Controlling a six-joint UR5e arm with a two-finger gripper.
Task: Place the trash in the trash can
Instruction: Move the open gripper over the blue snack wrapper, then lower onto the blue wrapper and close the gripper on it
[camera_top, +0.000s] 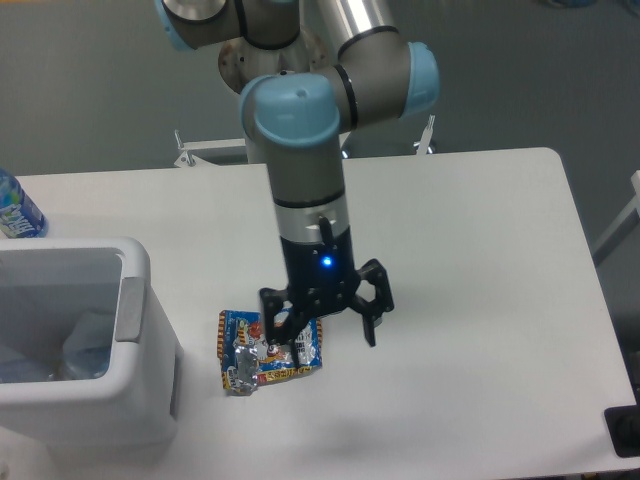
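Note:
The blue foil snack wrapper, orange-edged and crumpled, lies flat on the white table just right of the trash can. The trash can is a large white bin at the left edge, with a grey panel facing the wrapper. Something pale and translucent lies inside it; I cannot make out what it is. My gripper hangs open well above the wrapper's right end, pointing down. Its left finger is over the wrapper and its right finger is over bare table. Nothing is held between them.
A blue-labelled bottle stands at the table's far left edge behind the bin. The arm's base and metal brackets sit along the back edge. The table's right edge drops off beside a grey floor.

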